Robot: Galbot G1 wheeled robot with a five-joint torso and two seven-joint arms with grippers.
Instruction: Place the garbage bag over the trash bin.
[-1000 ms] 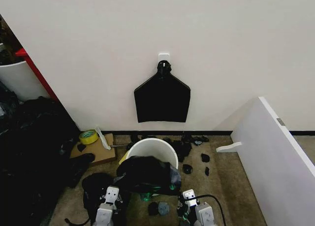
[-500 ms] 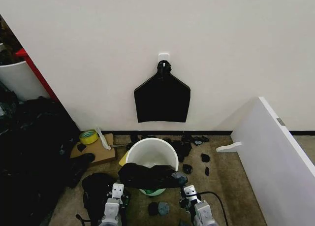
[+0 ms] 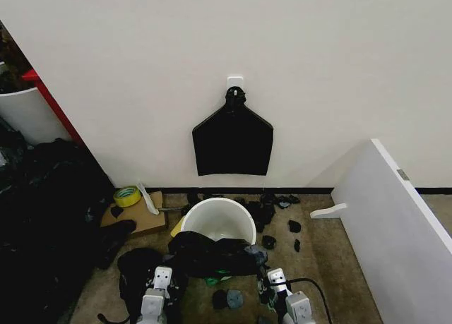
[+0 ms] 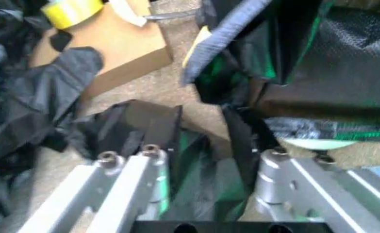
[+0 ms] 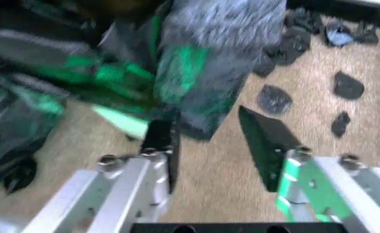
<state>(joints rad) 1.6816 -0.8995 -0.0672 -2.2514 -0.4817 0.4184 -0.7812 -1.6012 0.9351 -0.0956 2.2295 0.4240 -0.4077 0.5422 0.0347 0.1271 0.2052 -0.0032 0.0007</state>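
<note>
My left gripper (image 4: pixel 203 131) sits low at the bottom of the head view, left of centre, its fingers (image 4: pixel 167 131) spread apart with loose black plastic lying between them. My right gripper (image 5: pixel 212 141) is low, right of centre, its fingers (image 5: pixel 261 138) parted over bare carpet. The garbage bag (image 3: pixel 212 253) lies bunched across the near rim of the trash bin (image 3: pixel 219 217), at the lower middle of the frame, below the wall.

Cluttered storeroom corner (tape roll (image 3: pixel 126 195))
</note>
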